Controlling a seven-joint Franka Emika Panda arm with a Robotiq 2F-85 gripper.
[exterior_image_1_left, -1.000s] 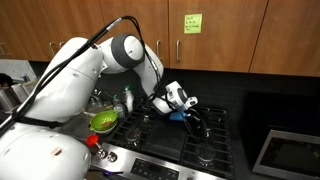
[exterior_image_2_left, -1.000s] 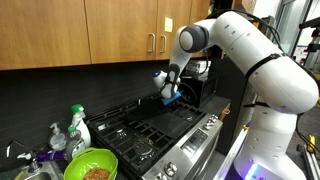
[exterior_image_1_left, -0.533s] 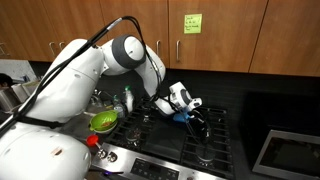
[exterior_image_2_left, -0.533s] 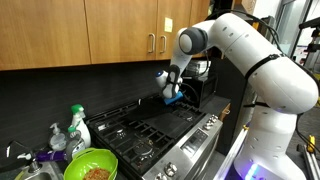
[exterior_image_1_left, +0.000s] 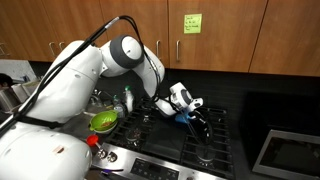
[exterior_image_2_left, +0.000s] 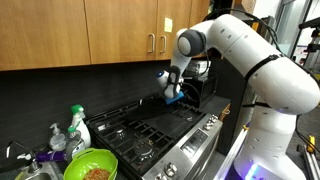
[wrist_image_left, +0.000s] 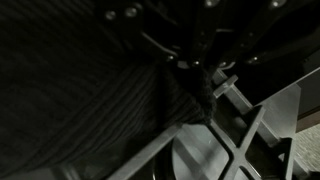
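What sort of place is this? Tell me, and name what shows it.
A kitchen, probably a home one: a gas stove with black grates, wooden cabinets above it, and a soap bottle and green bowl beside it.

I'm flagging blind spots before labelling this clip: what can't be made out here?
Gripper: jaws lost against the dark stove in both exterior views.
Blue thing at the gripper: too small to name.
Wrist view: dark, blurred; only a grate and a ribbed cloth read.
Green note: writing too small.
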